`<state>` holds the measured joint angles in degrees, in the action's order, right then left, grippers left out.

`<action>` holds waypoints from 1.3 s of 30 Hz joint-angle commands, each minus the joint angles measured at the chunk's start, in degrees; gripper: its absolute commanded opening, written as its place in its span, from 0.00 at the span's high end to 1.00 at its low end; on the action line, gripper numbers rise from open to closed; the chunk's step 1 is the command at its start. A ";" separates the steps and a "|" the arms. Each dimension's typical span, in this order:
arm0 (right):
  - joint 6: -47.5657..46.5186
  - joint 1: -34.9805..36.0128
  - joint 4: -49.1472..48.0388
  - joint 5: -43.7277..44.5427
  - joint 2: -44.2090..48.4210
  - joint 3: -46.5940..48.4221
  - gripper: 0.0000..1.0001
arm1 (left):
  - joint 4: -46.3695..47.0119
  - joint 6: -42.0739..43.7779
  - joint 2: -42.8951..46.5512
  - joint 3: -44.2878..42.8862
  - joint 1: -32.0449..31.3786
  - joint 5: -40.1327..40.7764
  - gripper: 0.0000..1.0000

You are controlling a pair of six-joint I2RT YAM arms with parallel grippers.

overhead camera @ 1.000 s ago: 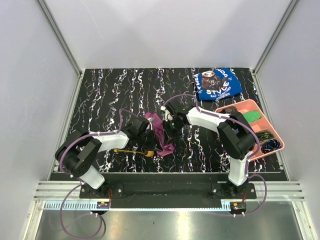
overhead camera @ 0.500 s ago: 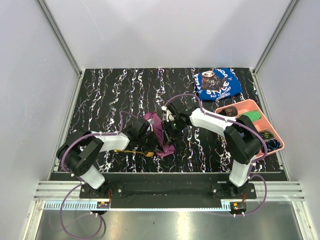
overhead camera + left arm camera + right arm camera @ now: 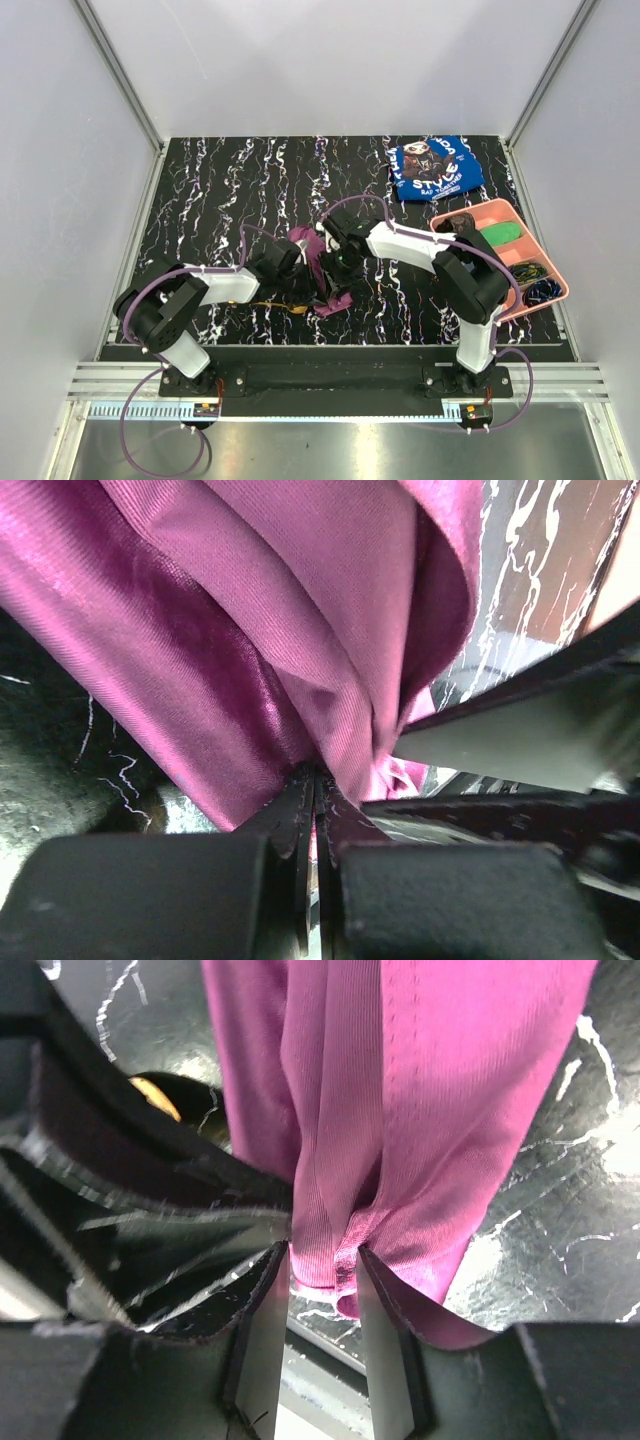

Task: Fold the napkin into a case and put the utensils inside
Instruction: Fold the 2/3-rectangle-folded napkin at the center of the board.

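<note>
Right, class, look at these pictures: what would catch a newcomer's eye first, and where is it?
The plum-purple napkin, bunched mid-table, is pinched by the left gripper, with the right gripper part open around a fold. Next come the blue printed cloth at the far right corner and the pink tray just nearer.

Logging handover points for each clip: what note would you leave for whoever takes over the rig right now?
Left gripper: shut on a fold of the napkin.
Right gripper: part open around a bunched fold of the same napkin, close to the left one.
Napkin: bunched between the two arms mid-table, no pouch shape yet.
Spoon: lying on the table by the left arm, outside the cloth.
Done: nothing finished.
Left: complete the folding, then slip the spoon in.
</note>
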<state>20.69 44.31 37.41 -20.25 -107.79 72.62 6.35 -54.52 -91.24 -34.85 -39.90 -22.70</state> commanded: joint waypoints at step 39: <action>5.50 3.41 -0.14 9.70 4.34 2.35 1.00 | -8.71 3.63 8.17 -1.00 -1.50 6.61 0.90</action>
<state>25.80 48.66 39.03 -9.13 -106.00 75.77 6.37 -55.20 -88.84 -33.15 -41.10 -20.58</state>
